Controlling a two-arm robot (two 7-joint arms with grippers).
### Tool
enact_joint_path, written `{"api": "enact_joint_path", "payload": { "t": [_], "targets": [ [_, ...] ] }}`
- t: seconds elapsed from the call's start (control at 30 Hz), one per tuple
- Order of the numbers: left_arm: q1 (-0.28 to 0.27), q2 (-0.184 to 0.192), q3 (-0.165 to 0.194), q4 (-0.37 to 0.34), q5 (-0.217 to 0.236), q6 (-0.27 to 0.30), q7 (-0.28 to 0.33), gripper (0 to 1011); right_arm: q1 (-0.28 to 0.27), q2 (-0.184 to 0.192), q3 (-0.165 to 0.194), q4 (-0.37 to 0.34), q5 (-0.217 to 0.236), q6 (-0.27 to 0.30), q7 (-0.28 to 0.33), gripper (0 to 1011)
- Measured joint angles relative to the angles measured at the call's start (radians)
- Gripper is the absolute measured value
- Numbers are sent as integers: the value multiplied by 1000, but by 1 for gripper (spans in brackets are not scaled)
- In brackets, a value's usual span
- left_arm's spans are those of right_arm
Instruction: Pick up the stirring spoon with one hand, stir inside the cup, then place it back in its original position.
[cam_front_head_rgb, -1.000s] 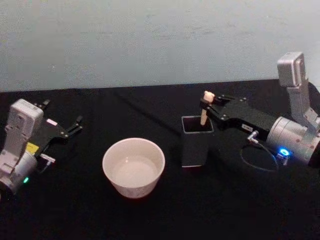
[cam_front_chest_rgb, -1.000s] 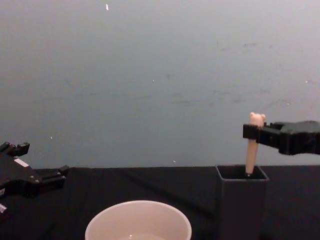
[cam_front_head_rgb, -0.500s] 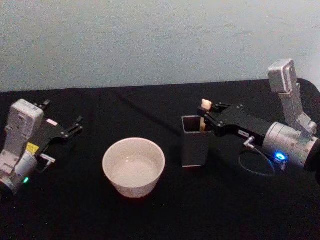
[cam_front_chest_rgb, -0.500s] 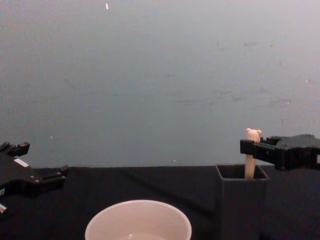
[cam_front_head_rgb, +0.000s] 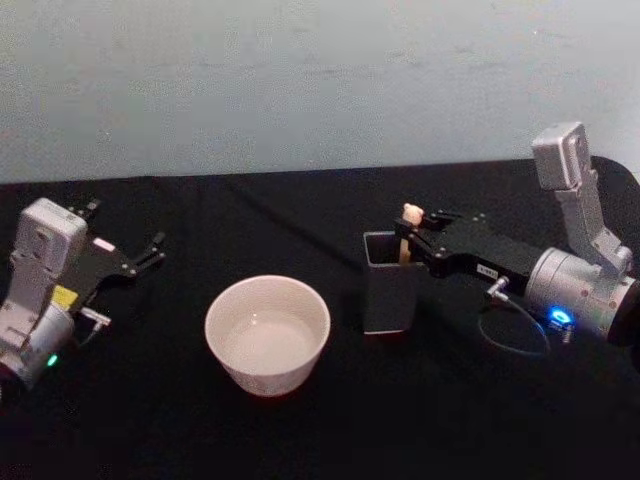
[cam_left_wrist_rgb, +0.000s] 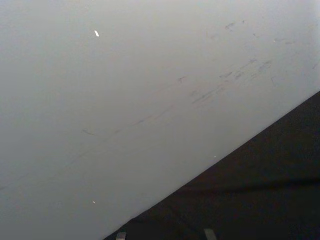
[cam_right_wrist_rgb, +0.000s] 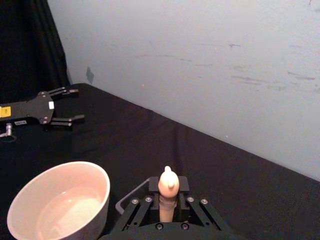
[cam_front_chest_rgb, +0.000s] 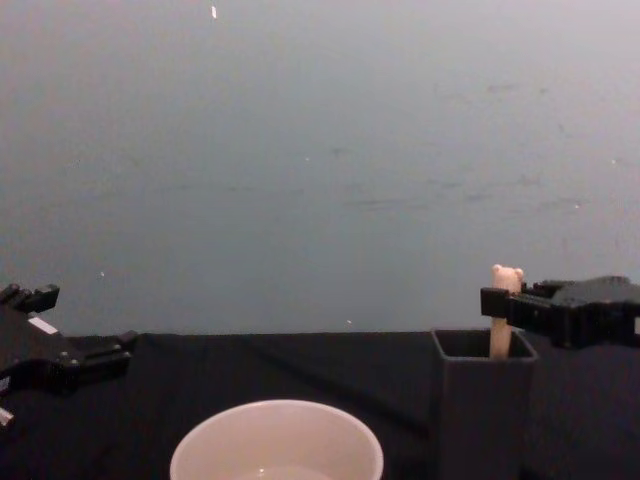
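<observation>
I see my right gripper (cam_front_head_rgb: 412, 243) with its jaws clenched on the stirring spoon (cam_front_head_rgb: 407, 232), just under the bear head. The spoon stands up straight inside the dark square holder (cam_front_head_rgb: 390, 290), with only the top of its handle poking out. The cream cup (cam_front_head_rgb: 267, 334) sits on the black desk (cam_front_head_rgb: 300, 430) near the holder, on its left. My left gripper (cam_front_head_rgb: 140, 257) rests far to the left, jaws spread apart and holding nothing

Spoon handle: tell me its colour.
Beige; the stirring spoon handle shows best in the chest view, above the dark holder.
</observation>
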Motion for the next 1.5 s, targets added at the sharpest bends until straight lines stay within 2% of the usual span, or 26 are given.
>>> {"api": "enact_joint_path", "payload": {
  "t": [0.67, 0.83, 1.0, 1.07, 1.1, 1.2, 1.3, 1.5],
  "targets": [
    [0, 0, 0, 0, 0, 0, 0, 1001, 0, 0, 0, -1, -1, 0, -1, 218],
    [0, 0, 0, 0, 0, 0, 0, 1001, 0, 0, 0, -1, -1, 0, -1, 340],
    [0, 0, 0, 0, 0, 0, 0, 1001, 0, 0, 0, -1, -1, -1, 0, 526],
    [0, 0, 0, 0, 0, 0, 0, 1001, 0, 0, 0, -1, -1, -1, 0, 567],
    [0, 0, 0, 0, 0, 0, 0, 1001, 0, 0, 0, -1, 0, -1, -1, 626],
    [0, 0, 0, 0, 0, 0, 0, 1001, 0, 0, 0, -1, 0, -1, 0, 684],
    [0, 0, 0, 0, 0, 0, 0, 1001, 0, 0, 0, -1, 0, -1, -1, 820],
    [0, 0, 0, 0, 0, 0, 0, 1001, 0, 0, 0, -1, 1, -1, -1, 953]
  ]
}}
